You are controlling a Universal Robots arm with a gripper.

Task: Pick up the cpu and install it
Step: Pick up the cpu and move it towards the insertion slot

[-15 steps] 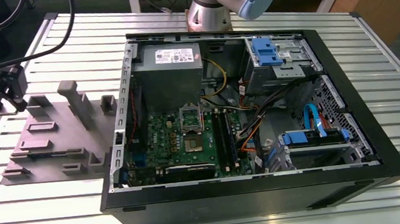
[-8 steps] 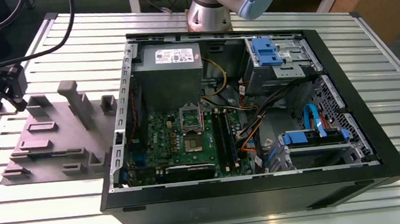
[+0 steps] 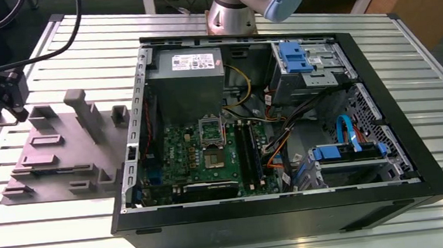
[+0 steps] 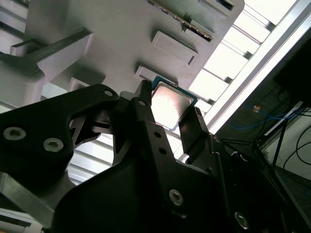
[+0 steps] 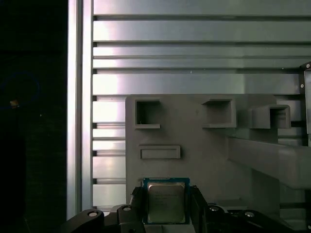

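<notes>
- the black two-fingered gripper (image 4: 168, 108) is seen closed narrowly on the small flat square cpu (image 5: 166, 203), a chip with a silver-grey metal top and a thin green rim; in both wrist views a black finger (image 5: 136, 208) is set against each of two opposite edges of the chip.
- the cpu is held between the fingers over the edge of a pale grey moulded plastic parts tray (image 3: 60, 153); whether it is touching the tray cannot be told.
- in the exterior view the gripper is found at the far left of the frame, by the tray's upper left corner and well apart from the case.
- the tray is laid on a slatted aluminium table (image 3: 238, 240), just beside the case's left wall; square and rectangular pockets and upright posts are moulded into it.
- a large black computer case (image 3: 411, 163) is laid open on its side across the middle and right of the exterior view.
- inside the case a green motherboard (image 3: 177, 156) is seen at the lower left, carrying a rectangular metal socket frame (image 3: 208, 128) and long black memory slots (image 3: 246, 148) beside it.
- a grey power supply box (image 3: 184, 85) is fitted at the case's upper left.
- blue plastic drive brackets (image 3: 295, 57) are seen at the upper right and lower right.
- orange, yellow and black cables (image 3: 285, 137) are strung between them.
- a silver and blue-grey arm base (image 3: 233, 12) is seen at the top centre, behind the case.
</notes>
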